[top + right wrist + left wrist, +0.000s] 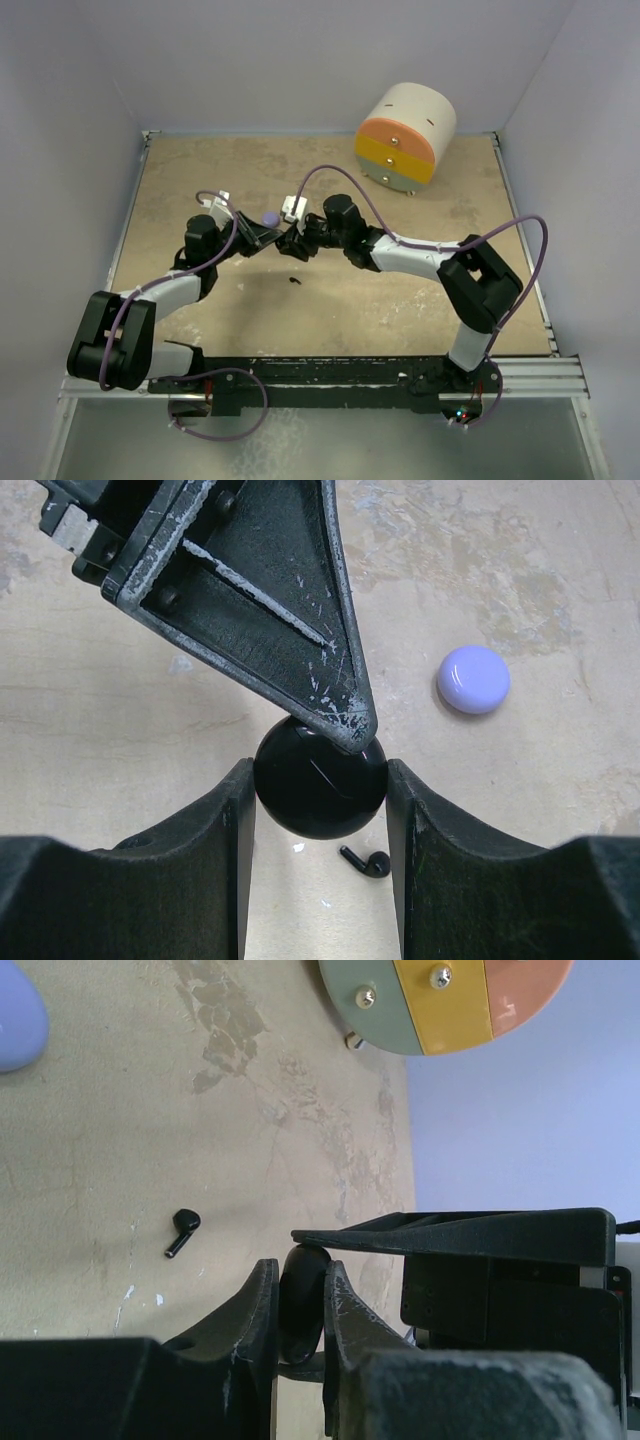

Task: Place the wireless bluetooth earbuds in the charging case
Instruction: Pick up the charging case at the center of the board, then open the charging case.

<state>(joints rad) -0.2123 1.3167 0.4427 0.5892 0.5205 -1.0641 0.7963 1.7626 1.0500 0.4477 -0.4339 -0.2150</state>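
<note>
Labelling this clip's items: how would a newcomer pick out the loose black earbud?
On the tan table, find the middle, where the left gripper and right gripper meet on a black round puck. On the bare surface just nearer the arm bases lies the black earbud: tiny and stemmed, unlike the round lavender puck beyond the grippers.

We see a smooth, glossy black case (pixel 320 785), a shiny lavender puck (pixel 473 679), scratched matt fingers (pixel 290 630) on the left gripper (pixel 300 1285), and a rough, worn tabletop (pixel 100 730)

Currently showing: one black earbud (pixel 182 1232), one black round case (pixel 320 785), one lavender round case (pixel 473 679), one round drawer unit (pixel 405 137), two arms (pixel 170 290) (pixel 420 255).
</note>
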